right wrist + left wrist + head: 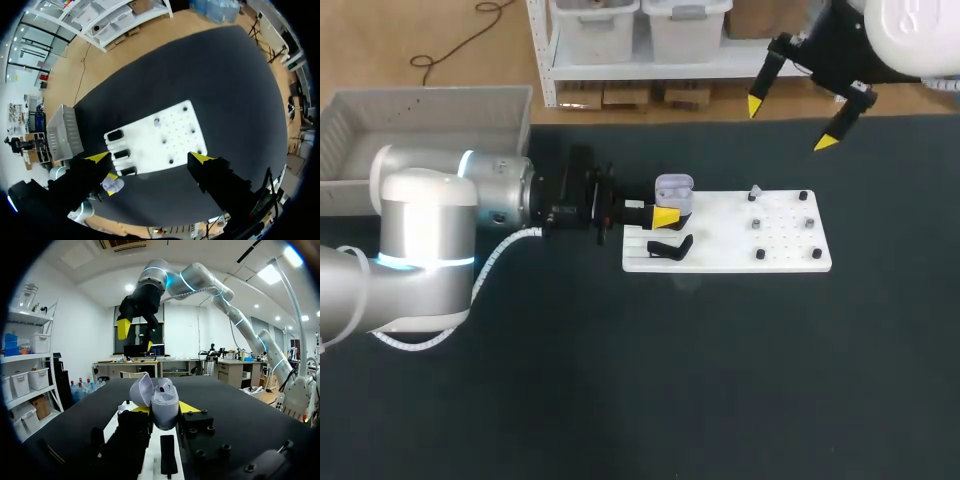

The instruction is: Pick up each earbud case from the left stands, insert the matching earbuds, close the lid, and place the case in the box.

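Earbud case, lid open, apparently pinched in narrowly parted left gripper

Pegs and earbud case obstruct the white board; nearside table open.

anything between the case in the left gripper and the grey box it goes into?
Nothing visible. The table between the earbud case and the box holds no loose objects; only the left arm itself lies along that stretch.
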